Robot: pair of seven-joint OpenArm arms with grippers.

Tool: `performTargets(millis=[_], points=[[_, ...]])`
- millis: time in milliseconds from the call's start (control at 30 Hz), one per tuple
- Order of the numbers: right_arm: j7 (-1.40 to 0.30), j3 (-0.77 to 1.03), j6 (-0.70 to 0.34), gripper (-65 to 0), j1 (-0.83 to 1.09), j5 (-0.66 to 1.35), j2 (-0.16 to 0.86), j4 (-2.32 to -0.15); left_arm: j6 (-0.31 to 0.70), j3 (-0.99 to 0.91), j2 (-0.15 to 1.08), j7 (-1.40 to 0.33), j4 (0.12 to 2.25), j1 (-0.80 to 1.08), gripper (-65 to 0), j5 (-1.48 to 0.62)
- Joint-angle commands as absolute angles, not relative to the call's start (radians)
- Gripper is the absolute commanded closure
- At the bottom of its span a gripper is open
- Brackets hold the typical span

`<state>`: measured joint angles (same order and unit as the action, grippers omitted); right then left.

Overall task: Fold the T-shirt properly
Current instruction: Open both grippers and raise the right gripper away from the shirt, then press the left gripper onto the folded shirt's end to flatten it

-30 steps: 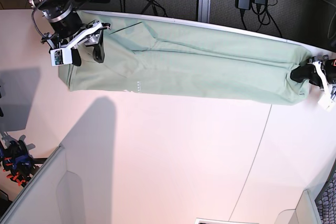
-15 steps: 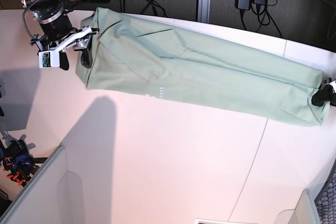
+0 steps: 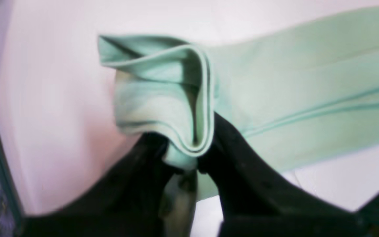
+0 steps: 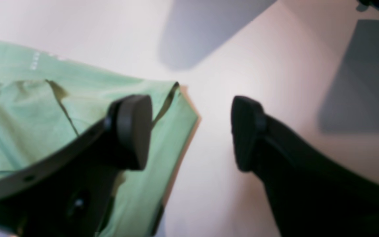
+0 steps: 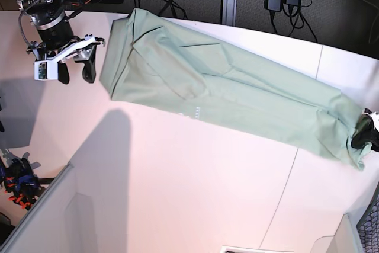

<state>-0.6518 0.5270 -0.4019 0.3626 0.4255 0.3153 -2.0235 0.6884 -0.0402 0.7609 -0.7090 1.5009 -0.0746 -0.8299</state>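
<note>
base view, T-shirt (image 5: 237,96): folded into a long mint-green strip, lying diagonally on the white table (image 5: 177,194), upper-left end near the far edge, lower-right end at the table's right side.
base view, right gripper (image 5: 74,74): at the view's left, just beside the shirt's upper-left end, apart from the cloth, black fingers spread with nothing between them.
base view, left gripper (image 5: 362,134): at the view's right edge, mostly cut off, at the shirt's lower-right end; grip can't be made out here.
left wrist view, left gripper (image 3: 181,164): fingers pinched together on a bunched, layered hem of the T-shirt (image 3: 291,92); rest of the strip runs off to the right over the table.
right wrist view, right gripper (image 4: 191,131): jaws wide apart, shirt's corner and bare table seen between the pads; one finger (image 4: 133,131) over the shirt corner, contact unclear; other finger over bare table.
right wrist view, T-shirt (image 4: 21,115): corner at left, flat, small row of pale marks near the edge.
</note>
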Motion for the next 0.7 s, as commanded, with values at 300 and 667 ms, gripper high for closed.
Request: performTargets(millis=[300, 667], points=[[-0.627, 0.536, -0.400, -37.7, 0.355, 0.434, 0.330, -2.042, 0.698, 0.247, 0.688, -0.642, 1.868, -0.061, 0.0, -0.635], [-0.626, 0.535, -0.400, -37.7, 0.355, 0.436, 0.329, -2.042, 0.698, 0.329, 0.536, -0.607, 1.690, -0.072, -6.6, -0.553]])
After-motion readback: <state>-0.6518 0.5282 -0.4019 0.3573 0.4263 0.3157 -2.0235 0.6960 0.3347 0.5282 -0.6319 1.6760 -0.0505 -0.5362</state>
